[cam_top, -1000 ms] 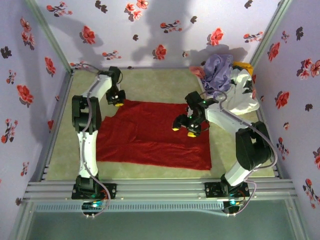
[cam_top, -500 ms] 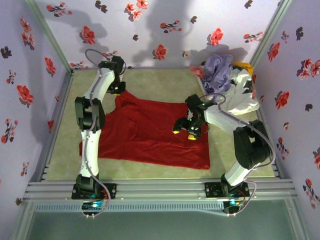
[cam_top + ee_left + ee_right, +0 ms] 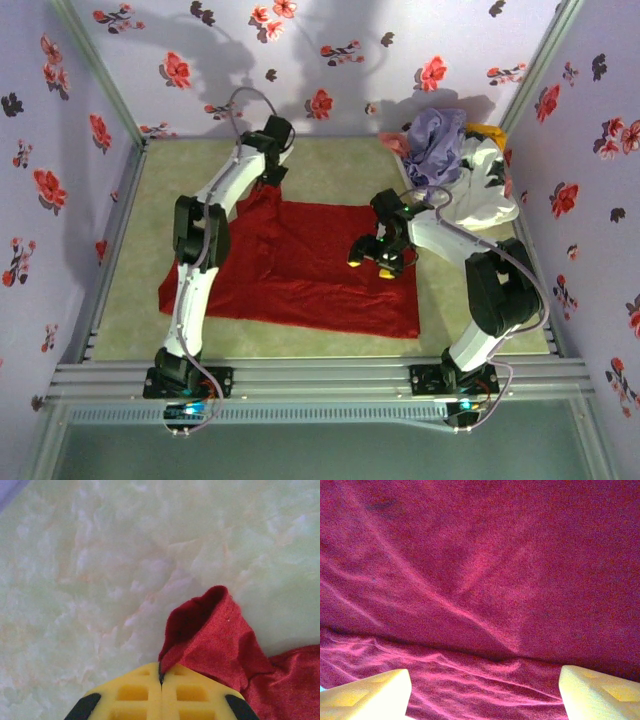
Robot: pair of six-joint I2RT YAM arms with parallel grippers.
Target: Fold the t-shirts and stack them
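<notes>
A large deep red t-shirt [image 3: 300,270] lies spread on the table in the top view. My left gripper [image 3: 268,180] reaches far back and is shut on its rear left corner, a red fold [image 3: 210,635] pinched between the yellow fingers [image 3: 130,695]. My right gripper [image 3: 371,262] hovers open over the shirt's right part, its pale yellow fingertips [image 3: 365,695] wide apart above wrinkled red cloth [image 3: 485,580]. A lavender-purple t-shirt [image 3: 435,145] is heaped at the back right, with pink [image 3: 393,143] and yellow-orange [image 3: 490,132] fabric showing beside it.
A crumpled white cloth lies with the heap in the back right corner, close behind my right arm. Floral walls [image 3: 330,60] enclose the pale green table [image 3: 120,320] on three sides. A metal rail [image 3: 320,380] runs along the near edge.
My left gripper has lifted the red shirt's corner, moving it back and slightly rightward. My right gripper has barely moved.
</notes>
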